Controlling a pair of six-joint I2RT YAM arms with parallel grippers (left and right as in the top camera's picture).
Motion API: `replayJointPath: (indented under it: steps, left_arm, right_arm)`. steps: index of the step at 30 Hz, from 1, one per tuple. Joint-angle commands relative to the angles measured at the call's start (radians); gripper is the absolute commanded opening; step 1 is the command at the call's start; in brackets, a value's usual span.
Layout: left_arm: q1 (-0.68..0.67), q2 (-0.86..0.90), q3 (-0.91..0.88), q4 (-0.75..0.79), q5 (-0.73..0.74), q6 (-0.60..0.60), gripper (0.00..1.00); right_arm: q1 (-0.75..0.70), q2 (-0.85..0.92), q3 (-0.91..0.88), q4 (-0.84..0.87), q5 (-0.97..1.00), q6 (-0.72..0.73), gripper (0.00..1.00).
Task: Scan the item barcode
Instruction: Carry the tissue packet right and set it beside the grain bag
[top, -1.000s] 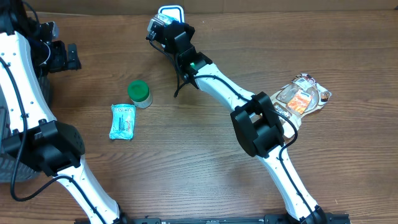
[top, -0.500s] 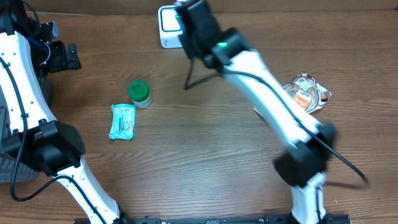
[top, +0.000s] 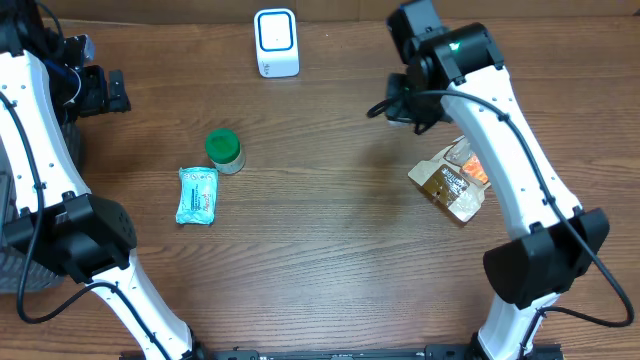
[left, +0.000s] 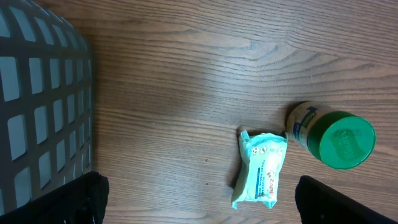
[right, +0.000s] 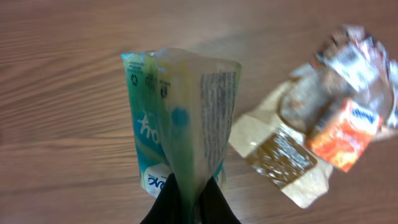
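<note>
My right gripper (right: 189, 194) is shut on an edge of a teal and green pouch (right: 180, 118), which hangs down above the wooden table. In the overhead view the right gripper (top: 408, 100) hangs at the back right, and the arm hides the pouch. The white barcode scanner (top: 276, 42) stands at the back centre, well to the left of this gripper. My left gripper (top: 100, 90) is at the far left with its jaws wide open and nothing between them; in the left wrist view the left gripper (left: 205, 202) looks down on wood with a jar and a tissue pack on it.
A green-lidded jar (top: 225, 151) and a teal tissue pack (top: 197, 194) lie left of centre. A brown and orange snack bag (top: 455, 178) lies below the right arm, also seen as the snack bag (right: 323, 124). A grey basket (left: 37, 99) stands at the left edge.
The right arm has swung from the scanner at the back centre over to the right, carrying the pouch. The left arm has not moved.
</note>
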Motion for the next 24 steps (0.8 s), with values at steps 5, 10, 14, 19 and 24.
replayJointPath:
  steps: [5, 10, 14, 19, 24]
  left_arm:
    - [-0.008, -0.016, 0.019, 0.002, 0.005, 0.008, 1.00]
    - [-0.008, -0.016, 0.019, 0.002, 0.005, 0.008, 1.00]
    - [-0.008, -0.016, 0.019, 0.002, 0.005, 0.008, 1.00]
    - [-0.006, -0.016, 0.019, 0.002, 0.005, 0.008, 0.99]
    - [-0.006, -0.016, 0.019, 0.002, 0.005, 0.008, 0.99]
  right_arm:
    - [-0.077, -0.001, -0.268, 0.170, -0.010, 0.039, 0.04]
    - [-0.101, -0.001, -0.447, 0.325, -0.010, 0.039, 0.04]
    - [-0.121, -0.001, -0.534, 0.407, -0.010, 0.039, 0.16]
    - [-0.157, -0.001, -0.553, 0.397, -0.010, 0.039, 0.28]
    - [-0.176, -0.001, -0.542, 0.367, -0.016, 0.035, 0.59]
